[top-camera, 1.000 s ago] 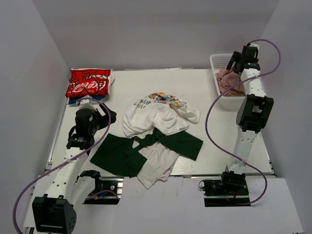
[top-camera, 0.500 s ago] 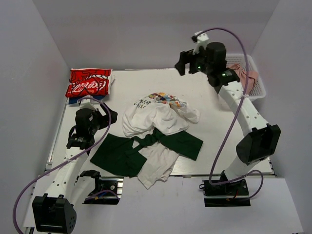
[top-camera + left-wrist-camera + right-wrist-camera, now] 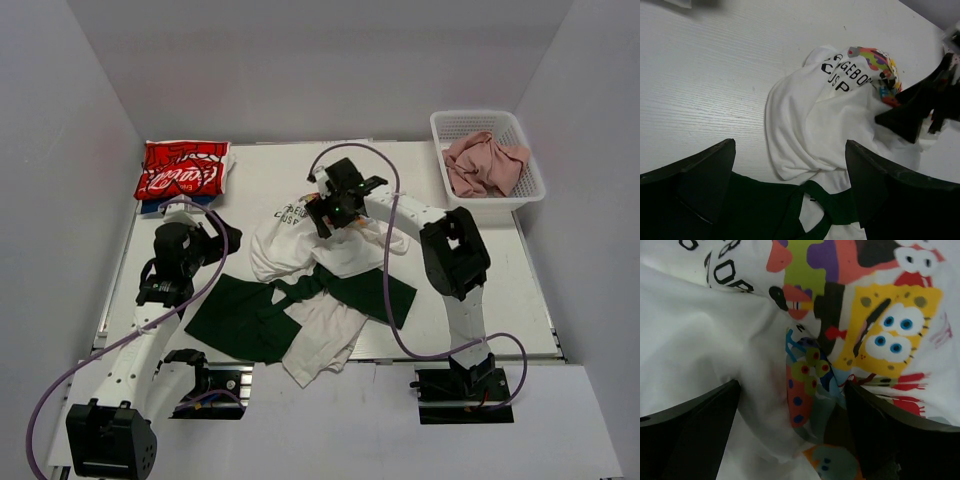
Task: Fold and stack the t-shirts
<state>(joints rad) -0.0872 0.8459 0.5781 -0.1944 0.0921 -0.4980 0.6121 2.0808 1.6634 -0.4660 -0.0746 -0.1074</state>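
Note:
A crumpled white tee with a colourful cartoon print (image 3: 300,248) lies mid-table; it also shows in the left wrist view (image 3: 825,120) and fills the right wrist view (image 3: 700,340). My right gripper (image 3: 330,210) is open and low over its printed part (image 3: 792,385), with cloth between the spread fingers. A dark green tee (image 3: 250,315) lies spread in front, over another off-white tee (image 3: 320,345). My left gripper (image 3: 222,238) is open and empty, above the green tee's left edge (image 3: 790,145). A folded red Coca-Cola tee (image 3: 182,170) sits at the back left. A dusty pink tee (image 3: 483,165) lies in the basket.
The white mesh basket (image 3: 522,128) stands at the back right corner. A dark blue cloth edge (image 3: 153,207) shows under the red tee. The right arm's cable (image 3: 385,280) loops over the green tee. Grey walls close in the table on three sides.
My right arm has swung from the basket at the back right across to the table's middle and come down onto the white printed tee. The left arm has not moved.

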